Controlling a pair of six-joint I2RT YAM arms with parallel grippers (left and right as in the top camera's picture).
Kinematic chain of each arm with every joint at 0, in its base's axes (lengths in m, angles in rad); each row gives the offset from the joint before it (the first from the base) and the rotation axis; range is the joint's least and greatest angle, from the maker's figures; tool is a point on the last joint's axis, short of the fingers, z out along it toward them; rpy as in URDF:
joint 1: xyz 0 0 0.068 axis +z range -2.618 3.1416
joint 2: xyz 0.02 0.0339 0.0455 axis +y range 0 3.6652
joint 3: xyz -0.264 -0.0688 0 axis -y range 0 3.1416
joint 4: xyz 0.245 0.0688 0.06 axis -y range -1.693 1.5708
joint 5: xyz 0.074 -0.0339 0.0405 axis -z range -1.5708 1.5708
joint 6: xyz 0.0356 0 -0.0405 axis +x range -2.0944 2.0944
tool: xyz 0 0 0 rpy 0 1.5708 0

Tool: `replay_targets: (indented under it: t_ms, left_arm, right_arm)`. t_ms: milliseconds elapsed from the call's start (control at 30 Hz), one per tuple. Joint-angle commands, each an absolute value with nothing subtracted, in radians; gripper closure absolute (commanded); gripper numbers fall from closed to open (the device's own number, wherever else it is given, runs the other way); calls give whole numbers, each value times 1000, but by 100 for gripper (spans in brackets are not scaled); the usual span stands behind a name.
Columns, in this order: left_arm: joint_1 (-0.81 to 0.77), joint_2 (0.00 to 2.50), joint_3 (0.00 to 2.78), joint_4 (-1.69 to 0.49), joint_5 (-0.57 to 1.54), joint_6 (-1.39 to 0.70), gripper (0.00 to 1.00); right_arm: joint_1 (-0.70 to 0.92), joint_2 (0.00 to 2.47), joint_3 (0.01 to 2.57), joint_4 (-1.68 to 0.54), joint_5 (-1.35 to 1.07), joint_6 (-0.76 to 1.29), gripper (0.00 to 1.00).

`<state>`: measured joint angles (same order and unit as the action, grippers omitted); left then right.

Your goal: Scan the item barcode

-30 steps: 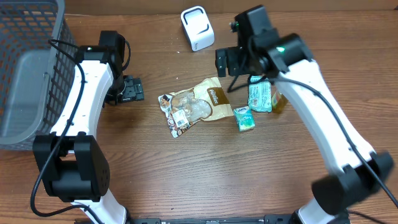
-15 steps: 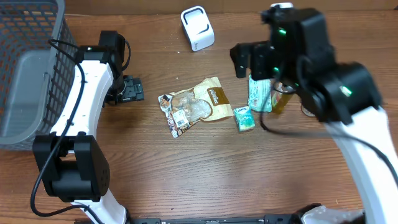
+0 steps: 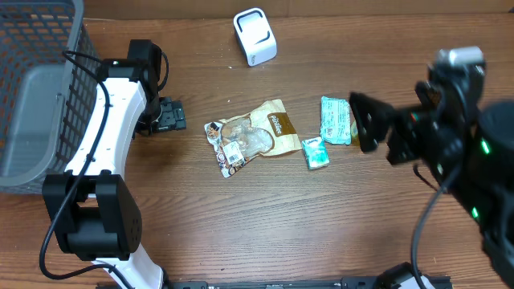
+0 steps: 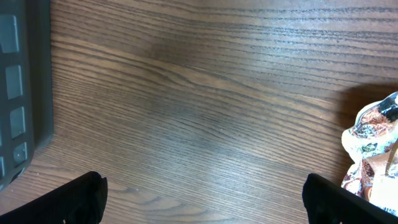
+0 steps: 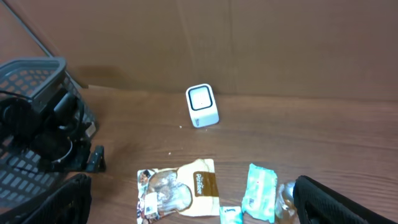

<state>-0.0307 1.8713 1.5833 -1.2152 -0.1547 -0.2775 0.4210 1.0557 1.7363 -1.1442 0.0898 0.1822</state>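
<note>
- Near the middle of the wooden table [image 3: 201, 217] a brown snack pouch [image 3: 255, 135] lies flat, with a white label at its left end.
- Just right of the pouch sits a small teal box [image 3: 316, 152]. Just beyond the box lies a teal wipes pack [image 3: 334, 120], and a small bottle [image 5: 287, 198] lies at the pack's right side.
- At the far edge stands a white barcode scanner [image 3: 254, 36], well apart from all the items.
- A grey mesh basket [image 3: 36, 48] fills the far left corner.
- Left gripper [image 3: 165, 115] sits low, left of the pouch, fingers spread wide and empty. Its own camera shows bare wood between them and the pouch's edge at the right.
- Right gripper [image 3: 379, 132] hangs high over the right side, fingers spread wide, gripping nothing.
</note>
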Motion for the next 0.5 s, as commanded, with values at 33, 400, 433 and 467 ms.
replay_targets:
  t_ms: [33, 400, 433, 467]
  left_arm:
    - [-28, 1883, 1599, -1214, -164, -269, 1]
    - [-28, 1883, 1599, -1214, -164, -269, 0]
    - [-28, 1883, 1599, -1214, -164, -269, 0]
    - [-28, 1883, 1599, -1215, -164, -269, 0]
  right_arm:
    - [391, 917, 1563, -1115, 95, 196, 0]
    - [268, 525, 1086, -1012, 5, 221, 0]
    - [263, 500, 1060, -1010, 5, 222, 0]
    - [260, 476, 1037, -1008, 5, 221, 0]
